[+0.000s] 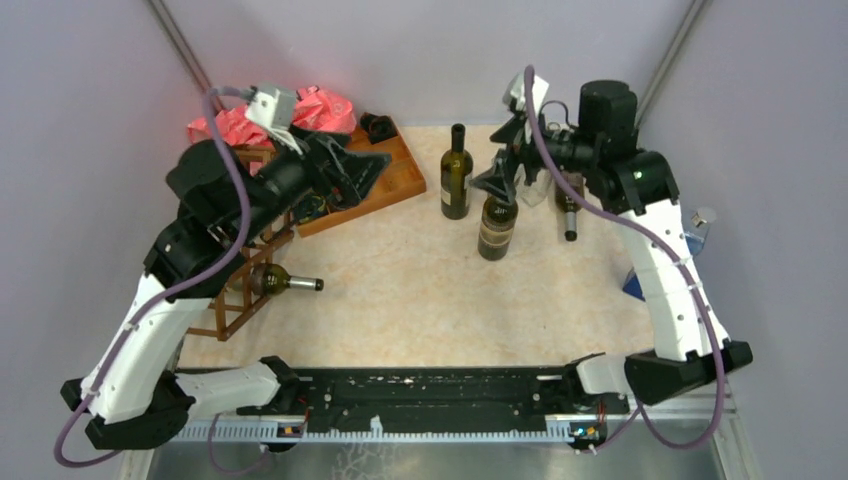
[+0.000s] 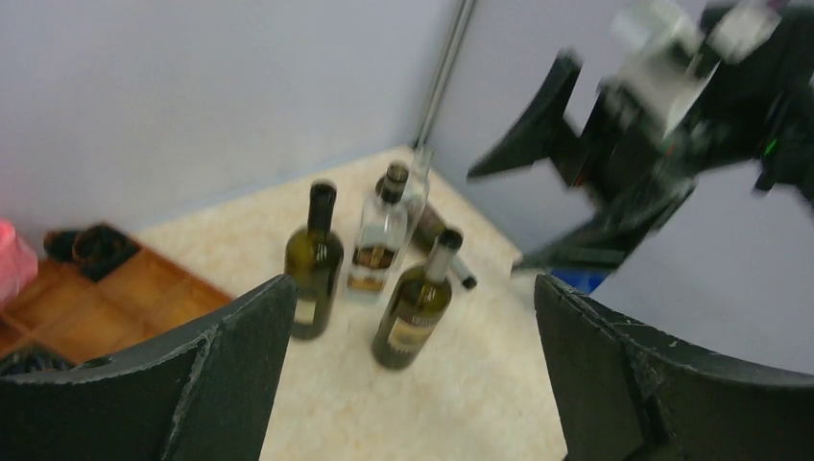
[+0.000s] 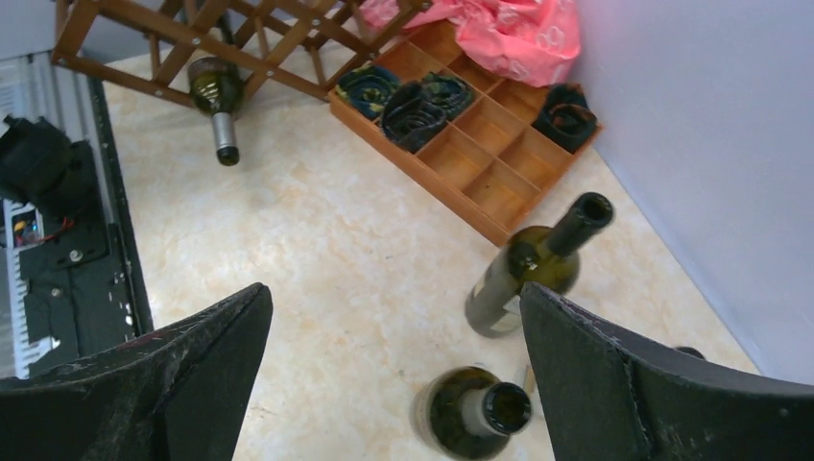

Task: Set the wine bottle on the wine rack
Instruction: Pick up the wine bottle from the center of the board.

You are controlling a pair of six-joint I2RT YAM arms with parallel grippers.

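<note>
Bottle (image 1: pixel 497 225) upright on the table, straight below the right pincer (image 1: pixel 503 180), mouth open to the sky. Pincer spread wide, holding nothing, not touching the glass as far as can be told. Wine rack (image 1: pixel 238 305) well off to that pincer's left, down under the other arm, with one bottle in the rack (image 1: pixel 285 283) already lying in a low cell, neck poking out. Left pincer (image 1: pixel 365 165) wide open too and empty, hanging over the orange-brown tray (image 1: pixel 398 178). To do this step well: come straight down, put one finger on each side of the neck, go low enough for a firm hold, and only then squeeze. Lift slowly and keep it from tipping. Glass likely smooth and heavy, so no rushing. Mind the neighbours, easy to bump: dark green bottle (image 1: pixel 456 175) just to the right pincer's left, clear bottle (image 2: pixel 379 240) close on its right. Plan the carry across to the left, toward an empty cell, and turn the bottle on its side before sliding it in. Now the count. Seven bottles in all: five standing, one lying bottle (image 1: pixel 567 215) flat on the table to the right pincer's right, one in the rack. One rack. One tray, with dark rolled bundles (image 3: pixel 413 106) in some boxes, four as far as can be told. One pink bag (image 1: pixel 320 105) at the tray's far end. Two pincers, both empty.
</note>
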